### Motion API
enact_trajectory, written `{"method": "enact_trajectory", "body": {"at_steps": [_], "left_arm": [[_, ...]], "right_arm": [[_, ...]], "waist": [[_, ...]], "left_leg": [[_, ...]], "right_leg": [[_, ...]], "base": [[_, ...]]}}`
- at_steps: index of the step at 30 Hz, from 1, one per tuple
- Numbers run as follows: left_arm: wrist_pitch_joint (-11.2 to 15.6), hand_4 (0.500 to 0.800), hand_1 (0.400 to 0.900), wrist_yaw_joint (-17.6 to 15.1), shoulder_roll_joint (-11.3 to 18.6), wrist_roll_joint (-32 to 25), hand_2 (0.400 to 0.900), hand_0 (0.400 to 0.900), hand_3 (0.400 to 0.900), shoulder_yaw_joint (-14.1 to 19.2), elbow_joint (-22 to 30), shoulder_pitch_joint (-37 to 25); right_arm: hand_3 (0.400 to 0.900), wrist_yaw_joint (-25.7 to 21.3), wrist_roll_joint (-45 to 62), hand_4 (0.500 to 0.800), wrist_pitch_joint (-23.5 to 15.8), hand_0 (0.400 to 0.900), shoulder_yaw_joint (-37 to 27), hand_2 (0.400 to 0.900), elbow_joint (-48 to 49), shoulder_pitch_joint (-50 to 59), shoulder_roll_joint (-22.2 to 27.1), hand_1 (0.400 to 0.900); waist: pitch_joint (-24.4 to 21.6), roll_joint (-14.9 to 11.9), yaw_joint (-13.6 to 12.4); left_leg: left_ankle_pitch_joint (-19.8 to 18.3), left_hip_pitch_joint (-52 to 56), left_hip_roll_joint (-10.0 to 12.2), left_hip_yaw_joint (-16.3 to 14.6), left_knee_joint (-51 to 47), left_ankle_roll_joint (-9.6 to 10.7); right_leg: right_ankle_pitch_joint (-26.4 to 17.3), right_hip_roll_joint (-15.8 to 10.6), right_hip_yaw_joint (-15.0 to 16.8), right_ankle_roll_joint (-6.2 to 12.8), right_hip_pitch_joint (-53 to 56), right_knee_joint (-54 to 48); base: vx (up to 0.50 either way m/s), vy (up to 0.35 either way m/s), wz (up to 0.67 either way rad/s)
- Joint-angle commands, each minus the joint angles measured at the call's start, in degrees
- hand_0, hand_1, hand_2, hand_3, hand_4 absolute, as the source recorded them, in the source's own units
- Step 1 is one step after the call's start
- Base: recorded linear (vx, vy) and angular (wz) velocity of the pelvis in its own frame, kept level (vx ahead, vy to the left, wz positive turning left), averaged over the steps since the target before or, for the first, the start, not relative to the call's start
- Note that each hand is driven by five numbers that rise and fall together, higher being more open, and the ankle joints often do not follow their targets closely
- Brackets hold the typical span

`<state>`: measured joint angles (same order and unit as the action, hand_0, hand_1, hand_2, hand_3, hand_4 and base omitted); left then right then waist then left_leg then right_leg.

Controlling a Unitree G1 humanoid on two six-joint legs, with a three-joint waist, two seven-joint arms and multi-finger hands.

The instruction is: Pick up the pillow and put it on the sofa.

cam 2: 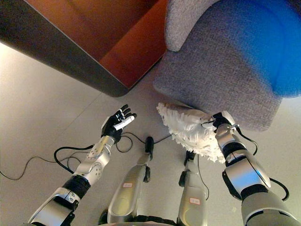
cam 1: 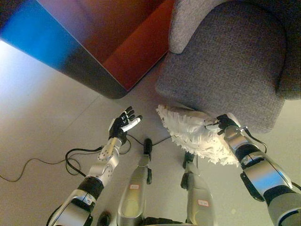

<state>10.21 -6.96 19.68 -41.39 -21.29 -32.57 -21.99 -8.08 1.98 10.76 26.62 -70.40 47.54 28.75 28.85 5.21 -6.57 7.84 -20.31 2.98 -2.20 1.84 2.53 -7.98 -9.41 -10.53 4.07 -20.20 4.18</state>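
Observation:
A white fluffy pillow [cam 1: 195, 134] hangs in the air just in front of the grey sofa seat [cam 1: 225, 70], its upper edge level with the seat's front rim. My right hand [cam 1: 221, 123] is shut on the pillow's right upper edge, fingers curled into the fringe. My left hand [cam 1: 123, 124] is held up over the floor to the left of the pillow, apart from it, palm up with fingers straight and holding nothing.
A dark wooden cabinet with a reddish face [cam 1: 117, 42] stands to the left of the sofa, close to its armrest [cam 1: 188, 23]. Pale floor [cam 1: 42, 113] stretches to the left.

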Motion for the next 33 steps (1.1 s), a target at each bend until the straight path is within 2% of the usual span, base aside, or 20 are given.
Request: {"method": "enact_trajectory", "body": {"at_steps": [1, 6, 10, 13, 19, 23, 27, 33], "left_arm": [[4.54, 0.800, 0.900, 0.32, 2.64, -0.98, 0.900, 0.900, 0.900, 0.16, 8.14, -0.32], [3.16, 0.800, 0.900, -0.31, 2.38, 0.08, 0.900, 0.900, 0.900, 1.57, 6.65, 0.79], [2.67, 0.800, 0.900, 0.52, 1.90, 1.37, 0.900, 0.900, 0.900, 3.62, 3.88, 2.70], [1.88, 0.800, 0.900, 1.26, 1.08, 3.18, 0.900, 0.900, 0.900, 5.55, 2.59, 5.93], [-0.32, 0.800, 0.900, 2.07, 0.33, 6.60, 0.900, 0.900, 0.900, 8.88, 1.14, 13.05], [-1.43, 0.800, 0.900, 2.89, -0.31, 8.62, 0.900, 0.900, 0.900, 10.77, 0.20, 17.15], [-2.45, 0.800, 0.900, 3.55, -0.82, 9.94, 0.900, 0.900, 0.900, 12.11, -0.80, 19.66], [-2.99, 0.800, 0.900, 4.37, -0.96, 10.57, 0.900, 0.900, 0.900, 12.50, -3.61, 19.99]], "right_arm": [[0.400, -1.63, -0.27, 0.500, -1.24, 0.400, 0.97, 0.400, 0.57, 3.49, 4.28, 0.400], [0.400, -2.02, -0.55, 0.500, -2.71, 0.400, -0.39, 0.400, 4.08, 0.39, 4.51, 0.400], [0.400, -1.53, -1.36, 0.500, -3.19, 0.400, -1.39, 0.400, 7.44, -3.49, 4.88, 0.400], [0.400, -0.95, -2.03, 0.500, -2.65, 0.400, -2.71, 0.400, 12.84, -8.53, 5.28, 0.400], [0.400, -0.59, -3.81, 0.500, 1.41, 0.400, -5.85, 0.400, 29.90, -20.49, 6.07, 0.400], [0.400, 0.24, -6.35, 0.500, 2.09, 0.400, -8.62, 0.400, 38.69, -28.40, 6.52, 0.400], [0.400, 2.53, -9.26, 0.500, 1.72, 0.400, -10.93, 0.400, 41.92, -32.01, 7.18, 0.400], [0.400, 5.83, -11.64, 0.500, 2.01, 0.400, -12.06, 0.400, 42.96, -30.37, 9.32, 0.400]], "waist": [[0.94, -1.00, -0.16], [0.94, -1.92, 0.25], [0.52, -3.21, 0.43], [-2.58, -4.53, 0.74], [-9.58, -6.89, 2.05], [-14.29, -7.99, 2.94], [-17.89, -8.49, 3.22], [-20.56, -8.97, 3.46]], "left_leg": [[-5.14, -2.34, 2.33, 3.20, 8.98, 2.41], [-5.46, 1.96, 2.46, 2.32, 7.92, 2.46], [-5.82, 7.58, 2.69, 1.54, 6.29, 2.67], [-5.96, 11.94, 3.09, 0.93, 4.00, 2.87], [-6.01, 18.91, 4.02, -0.16, 0.88, 3.26], [-6.49, 22.16, 4.39, -0.84, -0.23, 3.07], [-6.84, 24.44, 4.68, -1.38, -1.36, 2.92], [-7.04, 26.26, 5.02, -1.91, -2.65, 2.89]], "right_leg": [[-0.08, -7.68, 3.51, 6.13, -2.50, 4.91], [0.36, -7.91, 3.19, 6.33, 1.47, 4.50], [0.61, -8.29, 2.88, 6.70, 7.04, 2.93], [0.63, -8.06, 2.63, 6.92, 11.45, 0.52], [0.78, -7.08, 2.56, 7.06, 18.16, -2.52], [0.93, -6.54, 2.46, 7.15, 21.08, -3.64], [0.96, -6.04, 2.12, 7.14, 23.19, -4.92], [0.96, -5.80, 1.66, 7.36, 24.68, -5.97]], "base": [[0.01, 0.031, 0.01], [0.00, 0.007, 0.00], [0.06, 0.002, -0.03], [0.15, -0.004, -0.01], [0.21, -0.004, -0.05], [0.21, -0.006, -0.07], [0.14, 0.002, -0.09], [0.05, 0.002, -0.05]]}}
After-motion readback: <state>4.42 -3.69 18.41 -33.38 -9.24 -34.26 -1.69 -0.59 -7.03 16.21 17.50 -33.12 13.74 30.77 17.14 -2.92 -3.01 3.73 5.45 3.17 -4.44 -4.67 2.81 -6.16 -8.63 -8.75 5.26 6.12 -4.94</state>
